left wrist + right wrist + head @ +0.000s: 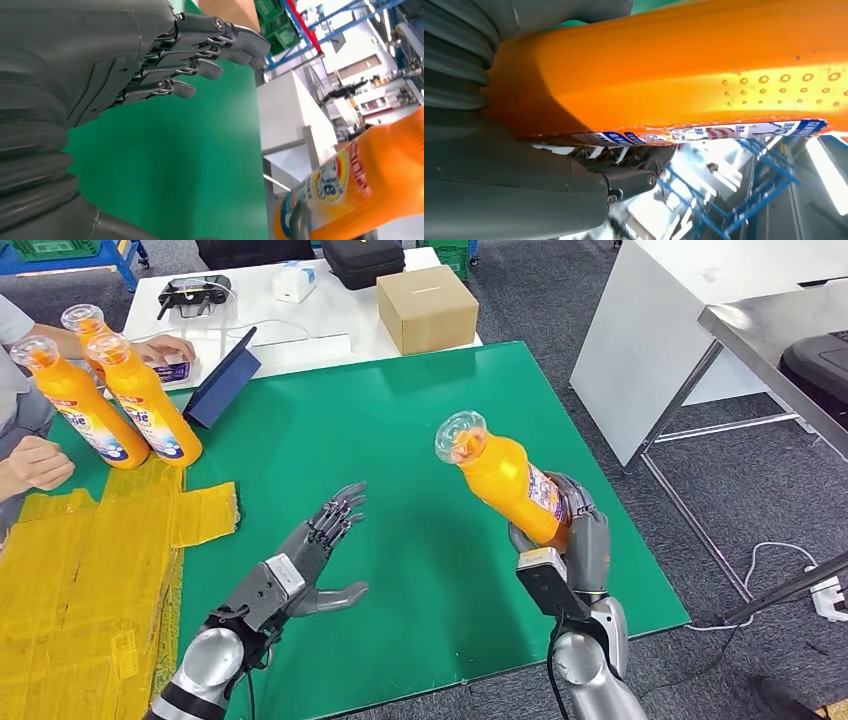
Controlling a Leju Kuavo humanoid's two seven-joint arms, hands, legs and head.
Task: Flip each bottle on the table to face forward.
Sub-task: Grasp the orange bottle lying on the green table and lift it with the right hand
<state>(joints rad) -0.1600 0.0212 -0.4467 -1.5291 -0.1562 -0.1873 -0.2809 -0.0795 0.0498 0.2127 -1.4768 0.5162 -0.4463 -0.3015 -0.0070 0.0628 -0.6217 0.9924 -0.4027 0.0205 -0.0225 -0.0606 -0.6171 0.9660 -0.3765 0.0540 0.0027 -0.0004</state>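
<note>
Gripping orange bottle [505, 478], right hand [570, 540]

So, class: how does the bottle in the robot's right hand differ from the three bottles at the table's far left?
The held bottle is gripped by the right hand, lifted and tilted; the three bottles stand on the table, also leaning. All are orange with clear caps.

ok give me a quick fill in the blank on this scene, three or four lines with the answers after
1. The right robot hand grips an orange bottle held ____ the green mat.
2. The left robot hand is ____, holding nothing.
3. Beside the person's hand, ____ more orange bottles stand at the mat's far left.
4. A cardboard ____ sits on the white table behind the mat.

Missing words: above; open; three; box
</note>
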